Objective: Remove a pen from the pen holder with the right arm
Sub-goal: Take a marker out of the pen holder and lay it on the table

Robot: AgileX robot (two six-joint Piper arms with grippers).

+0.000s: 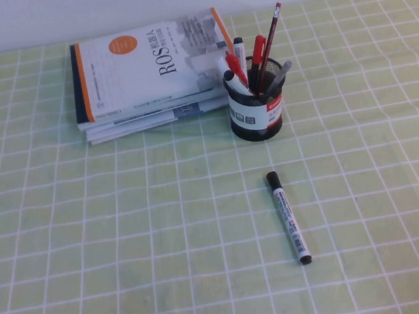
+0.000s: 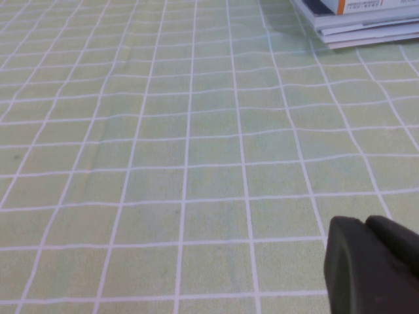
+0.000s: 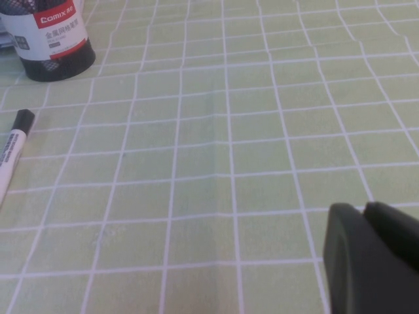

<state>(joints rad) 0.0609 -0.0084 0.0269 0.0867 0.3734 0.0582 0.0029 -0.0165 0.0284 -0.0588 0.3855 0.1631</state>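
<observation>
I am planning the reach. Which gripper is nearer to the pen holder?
Right, probably. The right gripper hangs over the table with the holder in its camera's view; the left gripper sees only the books, not the holder. Neither arm shows in the high view.

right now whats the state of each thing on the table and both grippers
pen holder: upright, pens standing in it
marker: lying flat on the cloth, outside the holder
books: stacked, closed
left gripper: shut, empty, low over the cloth
right gripper: shut, empty, low over the cloth near the marker
</observation>
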